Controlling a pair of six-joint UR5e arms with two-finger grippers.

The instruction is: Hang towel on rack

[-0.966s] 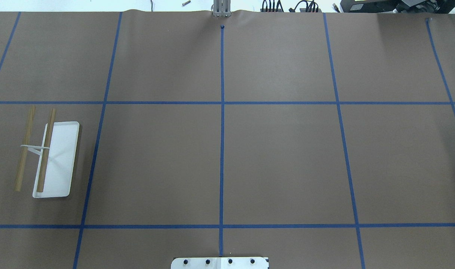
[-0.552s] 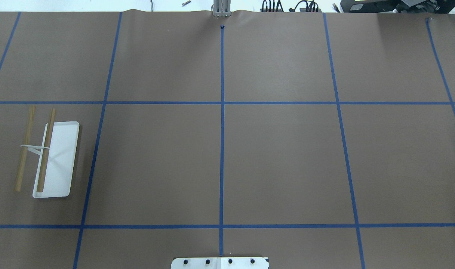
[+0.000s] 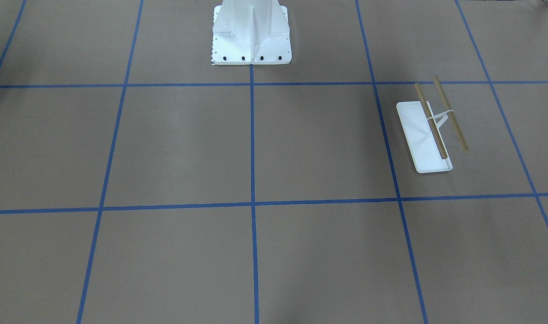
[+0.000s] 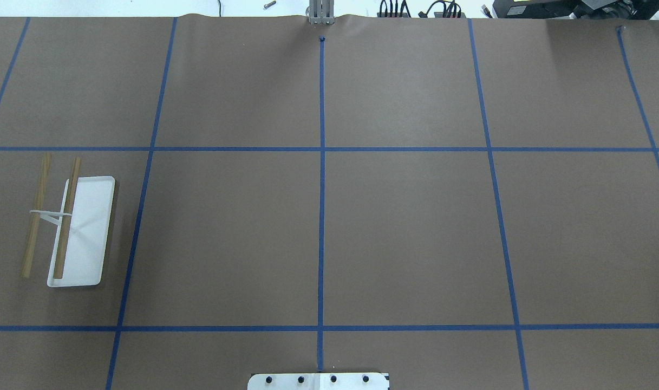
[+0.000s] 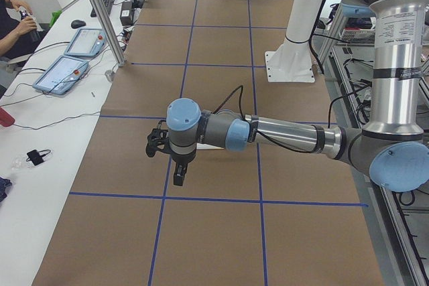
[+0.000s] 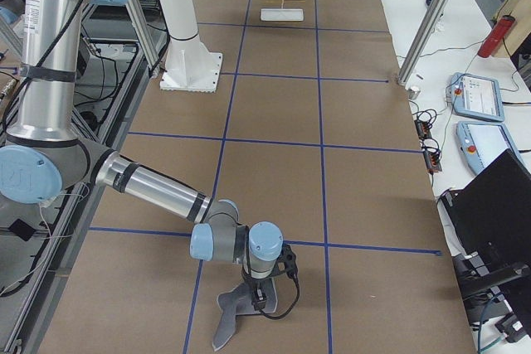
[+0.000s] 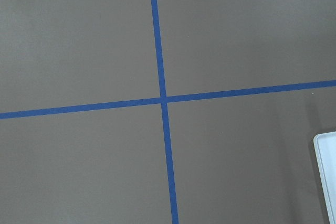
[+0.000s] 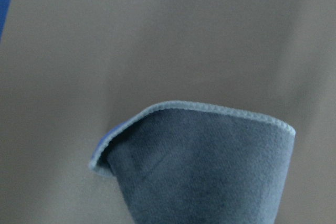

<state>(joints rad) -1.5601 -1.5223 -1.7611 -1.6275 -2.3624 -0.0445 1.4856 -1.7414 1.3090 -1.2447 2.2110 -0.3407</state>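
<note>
Exterior right view: find the towel (image 6: 231, 314) at the near end of the table, on the robot's right side, directly under the right gripper (image 6: 257, 294). Dark grey cloth, all of it lying on the brown paper (image 6: 348, 205). Not yet lifted. Finger state: cannot tell from this angle, tips hidden by wrist and cloth.

Right wrist view: close on the cloth only. Grey face toward the camera, pale stitched edge curving across the top, a sliver of blue reverse at the folded left edge. No fingers in frame.

Overhead view: rack (image 4: 91, 238) well apart from the towel, in the left middle grid cell. White tray flat on the paper, thin white support rising from it, two tan rods (image 4: 64, 244) parallel, nothing draped over them. One rod above the tray's outer edge, the other out past it.

Exterior left view: left gripper (image 5: 177, 180) pointing down above a crossing of blue tape (image 5: 164, 195), apart from the paper. Open or closed: cannot tell here either. Left wrist view: tape cross and one white tray corner at the right edge.

Front-facing view: white bolted pedestal (image 3: 251, 31) at the top centre.
</note>
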